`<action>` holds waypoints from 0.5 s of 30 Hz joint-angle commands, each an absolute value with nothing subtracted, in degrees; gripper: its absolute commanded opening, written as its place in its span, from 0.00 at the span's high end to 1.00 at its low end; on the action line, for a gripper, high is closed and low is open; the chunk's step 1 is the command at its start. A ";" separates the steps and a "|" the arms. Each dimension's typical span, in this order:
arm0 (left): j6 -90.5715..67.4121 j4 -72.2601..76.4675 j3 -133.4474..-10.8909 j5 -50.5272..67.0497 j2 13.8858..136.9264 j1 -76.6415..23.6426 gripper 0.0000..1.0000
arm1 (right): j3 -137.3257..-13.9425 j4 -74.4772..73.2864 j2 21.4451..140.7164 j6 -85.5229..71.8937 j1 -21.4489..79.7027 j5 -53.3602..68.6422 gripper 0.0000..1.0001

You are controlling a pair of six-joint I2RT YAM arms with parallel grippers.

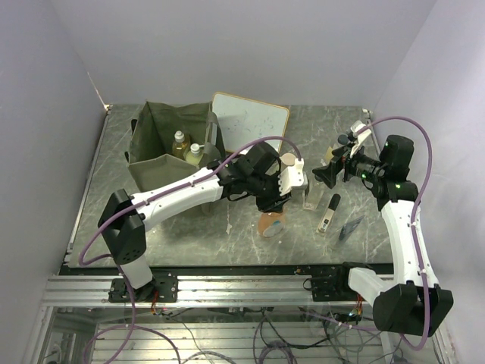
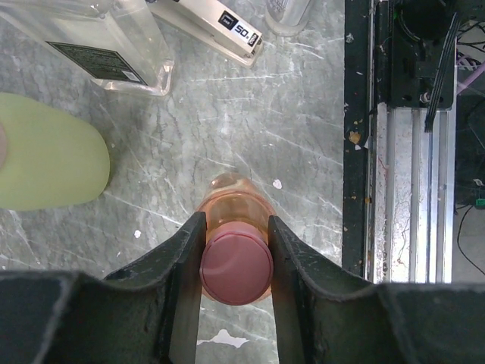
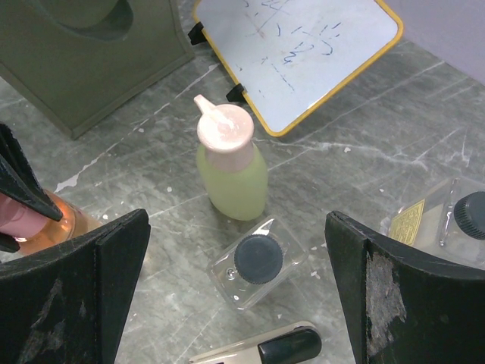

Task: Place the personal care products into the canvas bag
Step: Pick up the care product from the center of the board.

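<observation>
My left gripper [image 2: 236, 227] is shut on the pink cap of the orange bottle [image 2: 231, 199], pointing down at the table; it also shows in the top view [image 1: 276, 199] with the bottle [image 1: 270, 224] below it. My right gripper [image 3: 239, 280] is open and empty above a clear bottle with a black cap [image 3: 254, 260]. A second clear bottle [image 3: 447, 220] stands to its right. The green bottle with a pink cap [image 3: 231, 174] stands upright between the arms. The olive canvas bag [image 1: 151, 163] at the back left holds two pump bottles [image 1: 179, 142].
The wood-framed whiteboard [image 1: 250, 121] leans behind the bag's right side. A white tube with a black cap [image 1: 328, 214] lies near the clear bottle. A small grey item [image 1: 351, 227] lies to its right. The table's front rail [image 2: 409, 189] is close to the left gripper.
</observation>
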State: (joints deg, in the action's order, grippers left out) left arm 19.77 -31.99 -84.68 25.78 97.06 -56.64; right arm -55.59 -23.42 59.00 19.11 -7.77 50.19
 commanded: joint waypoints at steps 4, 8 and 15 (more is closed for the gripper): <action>20.75 -32.17 -86.40 24.04 93.30 -57.04 0.93 | -54.87 -22.64 58.97 20.07 -8.12 50.55 0.00; 20.32 -32.10 -86.98 20.33 91.07 -56.62 0.93 | -54.67 -22.58 59.06 20.15 -8.18 50.19 0.00; 13.31 -27.94 -85.90 12.40 88.10 -51.66 0.93 | -54.64 -22.51 59.25 20.23 -8.17 50.12 0.00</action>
